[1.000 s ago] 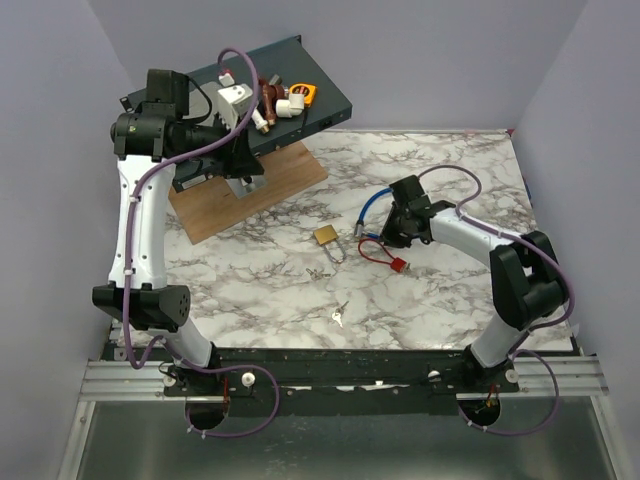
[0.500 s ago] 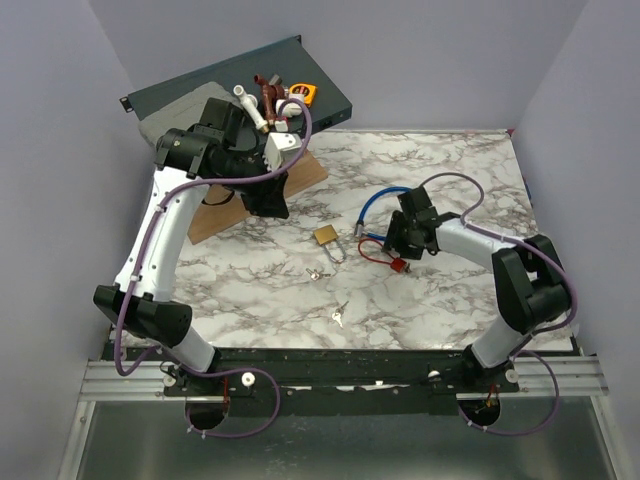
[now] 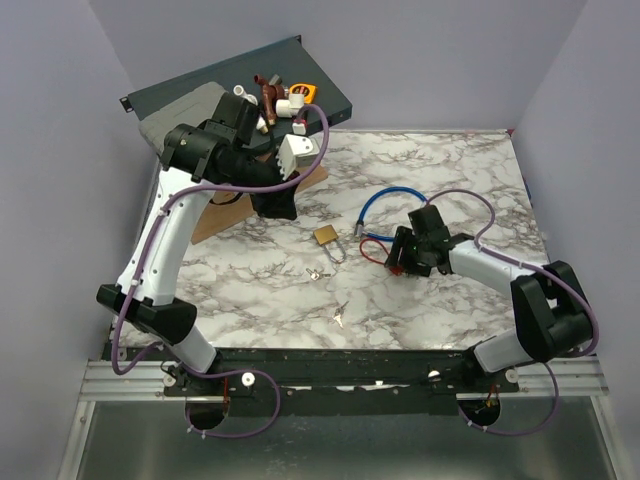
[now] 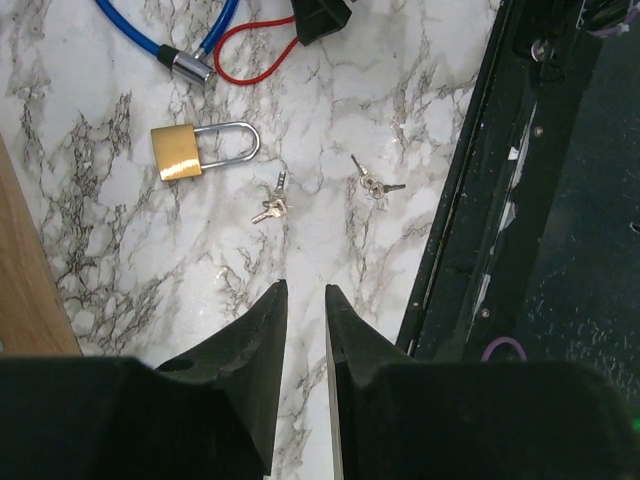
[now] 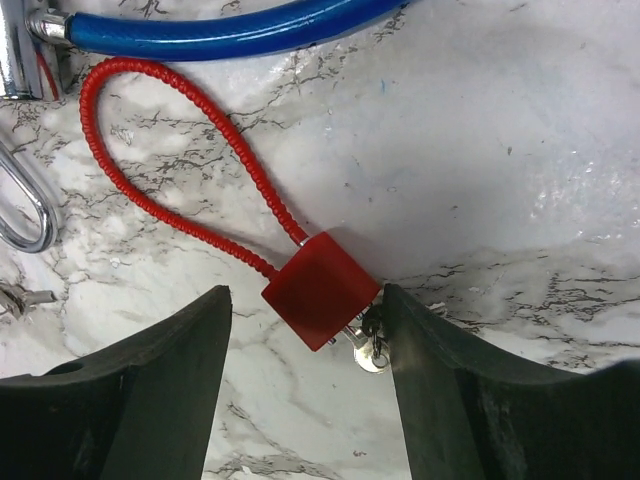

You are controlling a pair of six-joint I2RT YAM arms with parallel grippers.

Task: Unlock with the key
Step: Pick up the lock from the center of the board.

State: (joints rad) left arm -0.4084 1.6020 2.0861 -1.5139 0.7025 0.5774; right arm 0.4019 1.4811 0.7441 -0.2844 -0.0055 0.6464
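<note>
red cable lock [image 5: 320,290] lies on marble between the right gripper's [image 5: 305,300] widely parted fingers, a small silver key [image 5: 372,352] at its 5 o'clock corner. left gripper [image 4: 305,290] hovers, fingers narrow, holding nothing. seen from above, loose keys [image 3: 318,272] lie at 6 o'clock of the brass padlock [image 3: 325,236].

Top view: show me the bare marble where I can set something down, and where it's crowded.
Free: the far right corner of the table, beyond the blue cable lock; also the near left stretch between the wooden board and the keys. Crowded: the middle, where brass padlock, keys and red cable lock lie close together.
</note>
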